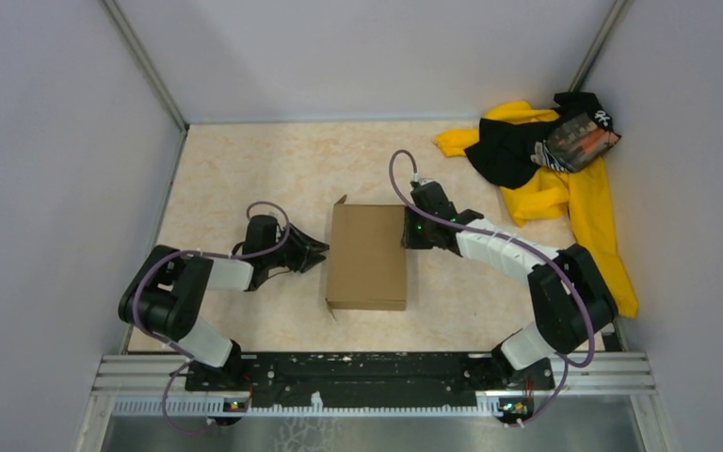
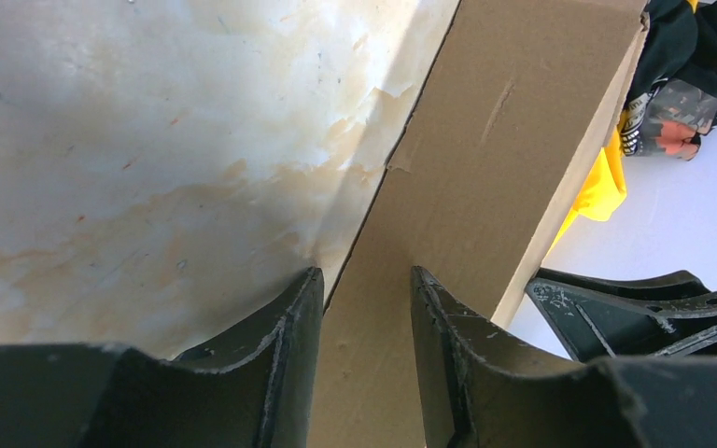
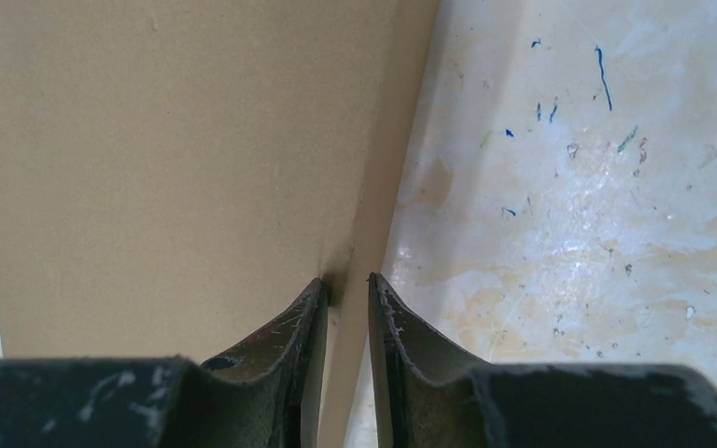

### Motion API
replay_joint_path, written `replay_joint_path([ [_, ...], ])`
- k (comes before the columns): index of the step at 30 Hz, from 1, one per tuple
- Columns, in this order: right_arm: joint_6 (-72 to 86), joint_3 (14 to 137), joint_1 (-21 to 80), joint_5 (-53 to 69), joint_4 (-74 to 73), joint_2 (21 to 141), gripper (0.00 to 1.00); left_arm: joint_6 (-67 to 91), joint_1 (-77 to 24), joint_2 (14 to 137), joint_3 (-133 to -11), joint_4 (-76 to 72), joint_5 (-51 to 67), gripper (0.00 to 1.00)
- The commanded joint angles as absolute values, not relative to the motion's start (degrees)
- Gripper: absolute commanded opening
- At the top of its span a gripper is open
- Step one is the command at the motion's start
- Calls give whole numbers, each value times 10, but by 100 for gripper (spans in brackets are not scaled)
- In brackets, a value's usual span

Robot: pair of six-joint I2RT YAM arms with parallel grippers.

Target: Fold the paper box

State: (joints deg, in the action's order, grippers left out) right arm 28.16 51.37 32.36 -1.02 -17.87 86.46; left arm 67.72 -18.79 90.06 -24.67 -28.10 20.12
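The paper box (image 1: pixel 367 254) is a plain brown cardboard box lying shut in the middle of the table, with small flap corners sticking out at its far-left and near-left corners. My left gripper (image 1: pixel 321 252) stands open at the box's left wall (image 2: pixel 485 168), its fingertips (image 2: pixel 310 285) at the wall, with the wall showing in the gap between them (image 2: pixel 366 275). My right gripper (image 1: pixel 411 232) is at the box's right edge. In the right wrist view its jaws (image 3: pixel 345 280) stand narrow, slightly open against the edge of the box (image 3: pixel 168 149).
A yellow-and-black cloth pile (image 1: pixel 546 160) lies at the far right corner and shows past the box in the left wrist view (image 2: pixel 681 84). Grey walls enclose the table on three sides. The arms' mounting rail (image 1: pixel 367 372) runs along the near edge.
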Motion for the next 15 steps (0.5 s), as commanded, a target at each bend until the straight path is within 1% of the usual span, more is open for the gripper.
replay_joint_path([
  [1,266,459,319,-17,-237,941,23,677,-214,917,-264,-285,205,47],
  [8,246,494,320,12,-228,957,24,696,-239,936,-261,-306,202,47],
  [15,240,518,322,69,-193,996,24,718,-241,922,-250,-337,208,47],
])
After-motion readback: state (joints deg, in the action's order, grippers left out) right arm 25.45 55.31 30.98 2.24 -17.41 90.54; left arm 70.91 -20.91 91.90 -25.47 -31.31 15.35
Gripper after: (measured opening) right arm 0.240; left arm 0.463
